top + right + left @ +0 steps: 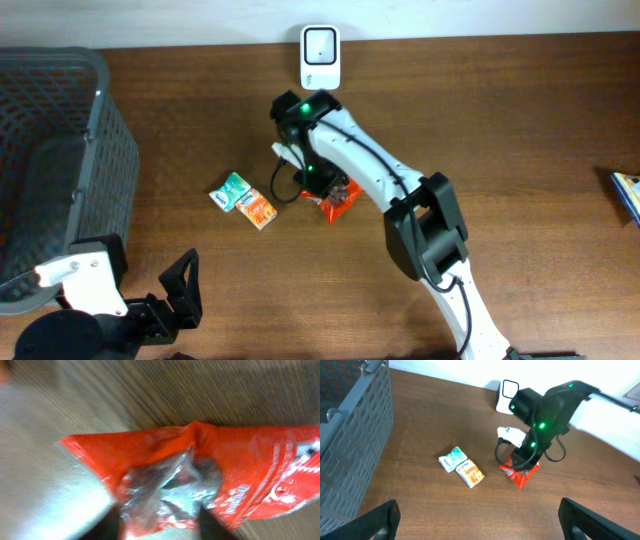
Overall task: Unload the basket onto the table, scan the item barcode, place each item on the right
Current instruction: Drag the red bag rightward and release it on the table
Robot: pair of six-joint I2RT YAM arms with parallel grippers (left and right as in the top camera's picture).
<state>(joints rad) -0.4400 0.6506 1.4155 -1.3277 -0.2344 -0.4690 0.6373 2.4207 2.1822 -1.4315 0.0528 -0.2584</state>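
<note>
Red packet (250, 465) between jaws of half-open right hand (160, 529)

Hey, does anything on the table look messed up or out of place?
The red packet is crumpled: its clear middle is puckered and creased, seen close in the right wrist view. The teal packet and orange packet beside it lie flat. Nothing spilled.

Nothing can be read for certain: the red packet (150, 455) carries white lettering (235, 500) too blurred to make out, and the print on the green packet (232, 190) and orange packet (260, 211) is too small
</note>
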